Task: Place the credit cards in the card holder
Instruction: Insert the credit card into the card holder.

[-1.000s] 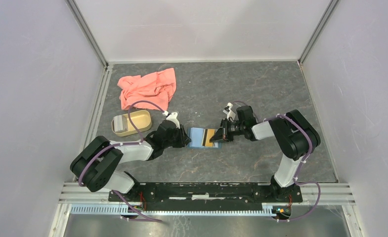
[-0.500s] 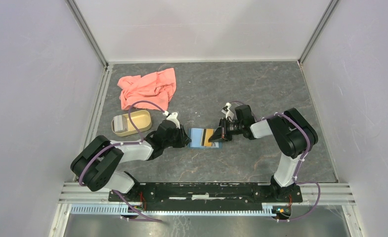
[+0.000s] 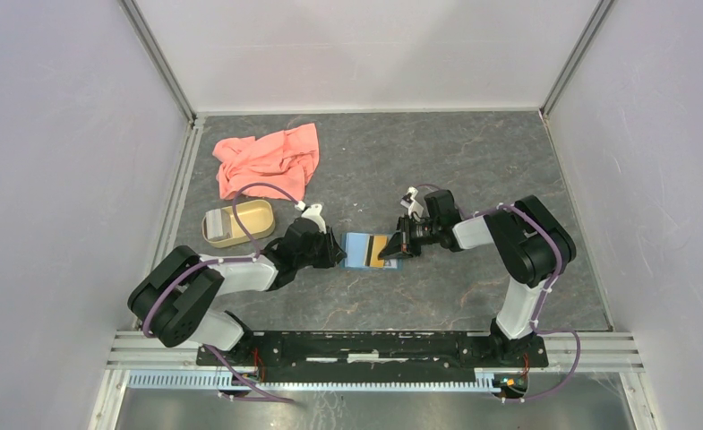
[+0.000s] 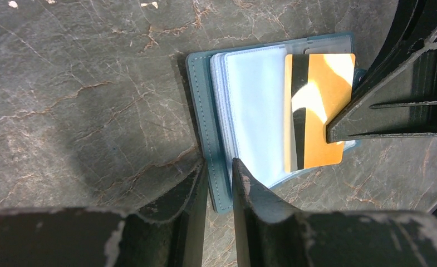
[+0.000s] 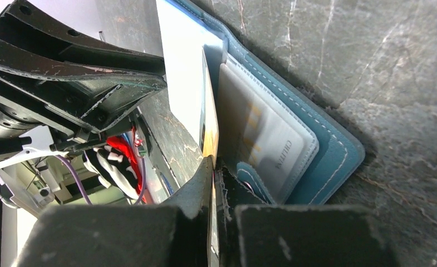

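The teal card holder (image 3: 358, 251) lies open on the table between the two arms, its pale blue sleeves (image 4: 255, 105) facing up. My left gripper (image 4: 220, 179) is shut on its left cover edge (image 4: 205, 117), which sits between the two fingers. A gold-yellow credit card (image 4: 320, 111) with a dark stripe lies over the holder's right half. My right gripper (image 5: 215, 167) is shut on this card (image 5: 209, 130), seen edge-on there, beside the holder's clear pocket (image 5: 271, 147) and teal cover (image 5: 333, 150). In the top view the right gripper (image 3: 394, 246) is at the holder's right edge. Another, pale card is in the clear pocket.
A salmon-pink cloth (image 3: 267, 159) lies crumpled at the back left. A tan oval dish (image 3: 240, 221) stands behind the left arm. Grey walls close the table at left, back and right.
The right gripper has edged slightly left with the gold card over the holder. The left gripper has stayed on the cover edge.
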Motion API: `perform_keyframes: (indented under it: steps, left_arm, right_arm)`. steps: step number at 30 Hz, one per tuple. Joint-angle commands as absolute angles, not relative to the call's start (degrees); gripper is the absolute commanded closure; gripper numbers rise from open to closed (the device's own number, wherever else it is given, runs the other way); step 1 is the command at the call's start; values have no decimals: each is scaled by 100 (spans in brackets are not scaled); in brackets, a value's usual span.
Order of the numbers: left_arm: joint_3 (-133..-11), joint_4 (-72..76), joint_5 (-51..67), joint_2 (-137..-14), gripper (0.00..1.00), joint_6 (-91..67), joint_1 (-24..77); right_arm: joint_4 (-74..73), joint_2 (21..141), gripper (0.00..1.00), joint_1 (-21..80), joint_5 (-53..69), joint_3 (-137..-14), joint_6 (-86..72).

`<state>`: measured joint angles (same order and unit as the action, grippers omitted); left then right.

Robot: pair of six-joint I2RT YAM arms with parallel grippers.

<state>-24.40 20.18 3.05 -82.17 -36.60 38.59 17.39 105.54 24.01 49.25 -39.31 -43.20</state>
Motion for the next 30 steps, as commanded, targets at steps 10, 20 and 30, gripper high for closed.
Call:
perform_keyframes:
  steps: [10,20,30]
  left_arm:
    - [-2479,1896,456,-8215,70,-3671,3867]
    - [-2435,2010,563,-8211,70,-3691,3867]
    - [-2392,2005,521,-8109,69,-3740,3867]
  right_arm:
    - [1550,10616,95,2500,4930,-4072,-4390]
    - [1174,10916,90,2597,4972,-4489,-4100]
    - [662,10986,65,2637,4903,-4912,-3301]
